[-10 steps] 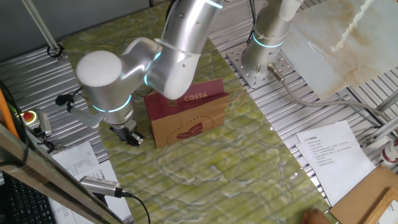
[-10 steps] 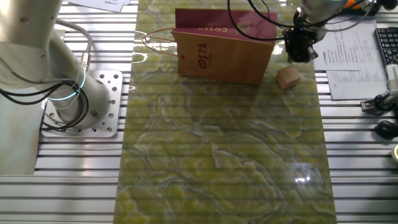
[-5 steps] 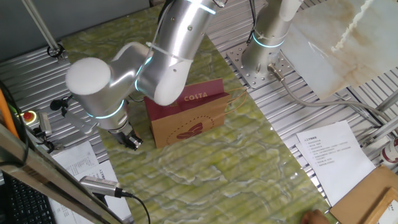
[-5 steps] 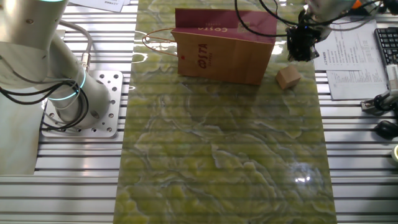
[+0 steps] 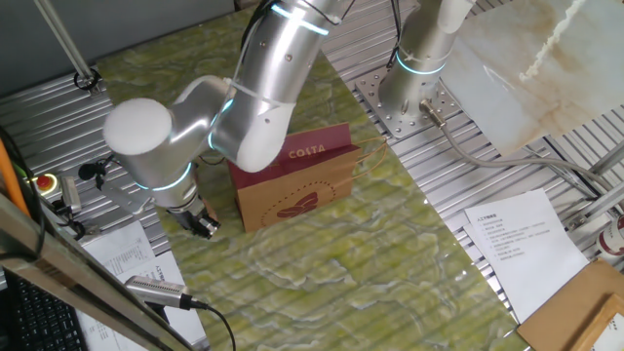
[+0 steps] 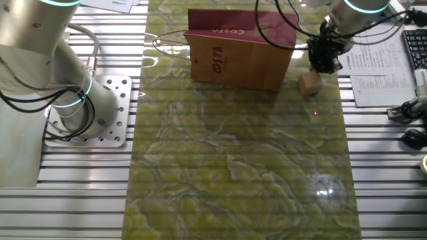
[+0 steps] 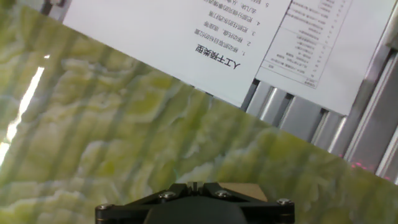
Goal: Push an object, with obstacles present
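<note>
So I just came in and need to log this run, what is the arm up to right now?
The arm has its gripper low over the green marbled mat, right behind a small wooden cube that sits beside the paper bag. It looks set to push the cube with the bag standing close by. In the hand view the cube shows just past the gripper body. The fingers are closed.

Both fixed views look steeply down from opposite sides, sharing the green mat and paper bag. Hand view: close, downward; mat edge and printed sheets toward 12 o'clock.
</note>
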`<action>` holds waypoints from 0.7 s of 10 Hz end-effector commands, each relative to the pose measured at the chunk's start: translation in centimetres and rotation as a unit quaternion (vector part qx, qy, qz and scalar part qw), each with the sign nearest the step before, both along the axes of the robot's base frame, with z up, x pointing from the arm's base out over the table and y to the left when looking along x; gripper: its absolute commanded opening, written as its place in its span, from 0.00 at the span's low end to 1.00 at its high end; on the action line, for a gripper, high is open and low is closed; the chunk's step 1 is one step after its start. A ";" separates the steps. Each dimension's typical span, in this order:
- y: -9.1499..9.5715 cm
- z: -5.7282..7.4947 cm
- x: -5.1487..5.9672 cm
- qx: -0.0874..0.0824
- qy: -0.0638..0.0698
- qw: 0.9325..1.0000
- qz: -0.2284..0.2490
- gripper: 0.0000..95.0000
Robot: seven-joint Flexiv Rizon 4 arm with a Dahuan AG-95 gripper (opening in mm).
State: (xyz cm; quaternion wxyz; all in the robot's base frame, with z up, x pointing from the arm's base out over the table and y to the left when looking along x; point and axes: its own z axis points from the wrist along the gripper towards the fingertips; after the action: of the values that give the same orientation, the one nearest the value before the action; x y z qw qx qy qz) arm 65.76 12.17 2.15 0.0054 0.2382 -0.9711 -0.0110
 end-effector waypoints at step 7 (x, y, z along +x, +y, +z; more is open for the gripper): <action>-3.6 0.5 -1.3 -0.015 -0.008 0.999 0.035 0.00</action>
State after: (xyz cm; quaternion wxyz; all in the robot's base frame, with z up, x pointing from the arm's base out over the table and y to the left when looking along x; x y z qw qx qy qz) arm 64.25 8.38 2.76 0.0007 0.2730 -0.9620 0.0057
